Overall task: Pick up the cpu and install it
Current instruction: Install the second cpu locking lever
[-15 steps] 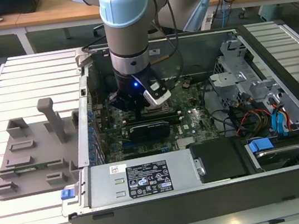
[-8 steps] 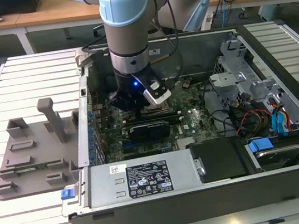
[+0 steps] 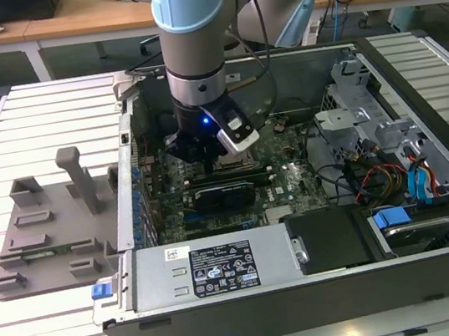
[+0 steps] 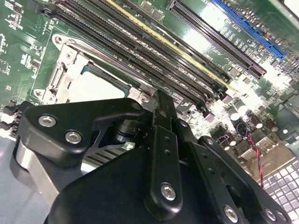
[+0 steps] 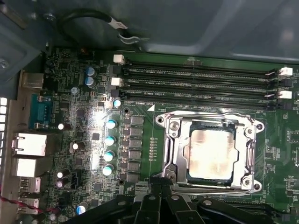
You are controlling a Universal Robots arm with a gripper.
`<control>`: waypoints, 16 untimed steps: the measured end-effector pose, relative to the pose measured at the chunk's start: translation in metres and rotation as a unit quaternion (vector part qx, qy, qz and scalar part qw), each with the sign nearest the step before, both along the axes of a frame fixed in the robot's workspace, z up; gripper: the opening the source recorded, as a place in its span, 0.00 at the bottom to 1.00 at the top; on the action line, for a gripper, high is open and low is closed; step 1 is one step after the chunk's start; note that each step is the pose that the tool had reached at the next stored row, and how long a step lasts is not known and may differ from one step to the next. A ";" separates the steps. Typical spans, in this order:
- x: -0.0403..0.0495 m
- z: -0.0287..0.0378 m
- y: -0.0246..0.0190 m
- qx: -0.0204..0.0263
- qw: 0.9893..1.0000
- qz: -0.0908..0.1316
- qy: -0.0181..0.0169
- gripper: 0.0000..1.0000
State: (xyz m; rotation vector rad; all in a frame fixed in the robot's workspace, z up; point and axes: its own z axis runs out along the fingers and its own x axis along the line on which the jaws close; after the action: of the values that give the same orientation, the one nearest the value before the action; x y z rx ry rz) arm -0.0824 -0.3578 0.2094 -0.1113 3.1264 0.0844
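Pincer (image 3: 225, 158) hangs low inside the open case (image 3: 417, 97) on my slatted desk (image 3: 38, 111) in the exterior view, hiding the socket. First wrist view: the cpu (image 5: 212, 151) lies seated in its frame (image 5: 175, 140), just beside the fingers. Second wrist view: the pincer's black body covers part of the cpu (image 4: 96, 86). The fingers are closed.

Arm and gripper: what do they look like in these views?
The arm is a light-blue joint cap over a grey cylinder with a black wrist ring, a lit blue LED and black cables. The gripper is black angular linkage plates with silver screw heads; a small white-and-black module sits beside it.
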 end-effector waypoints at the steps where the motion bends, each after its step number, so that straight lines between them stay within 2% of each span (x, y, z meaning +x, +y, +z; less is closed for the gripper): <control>1: 0.0006 0.0003 0.0004 0.000 1.000 0.000 0.000 0.11; 2: 0.0022 0.0017 0.0021 0.000 1.000 0.000 0.000 0.11; 10: 0.0036 0.0039 0.0035 0.000 1.000 0.000 0.000 0.11; 16: 0.0057 0.0051 0.0072 -0.001 1.000 0.000 0.000 0.11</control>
State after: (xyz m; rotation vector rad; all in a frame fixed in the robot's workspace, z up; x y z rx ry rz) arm -0.0767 -0.3506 0.2145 -0.1116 3.1267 0.0815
